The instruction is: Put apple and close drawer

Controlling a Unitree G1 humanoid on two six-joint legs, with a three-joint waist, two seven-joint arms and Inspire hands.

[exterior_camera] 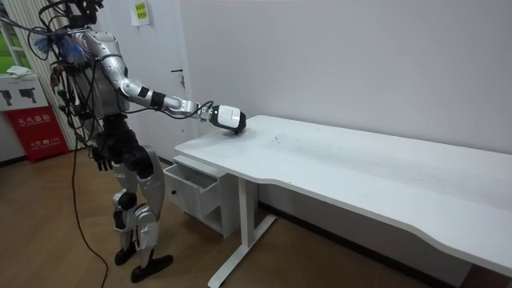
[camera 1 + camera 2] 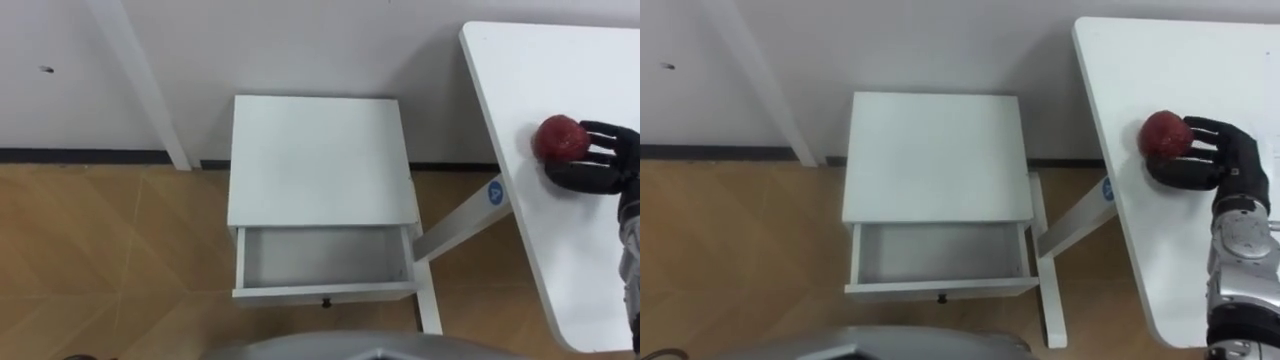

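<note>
Red round apple (image 2: 558, 138) on white surface (image 2: 560, 60) | your right robot hand (image 2: 600, 165) is still closing on it | step: pick-up | next: lift, carry to open white drawer (image 2: 322, 256)

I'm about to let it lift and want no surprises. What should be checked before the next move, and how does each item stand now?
1. Right hand curled round the apple: not yet, still closing.
2. Grip firm enough to lift the apple off the table: cannot tell.
3. Drawer pulled open: ok.
4. Room inside the drawer for the apple: ok, nothing lies in it.
5. Left hand out of the way, hanging by the robot's side: ok.
</note>
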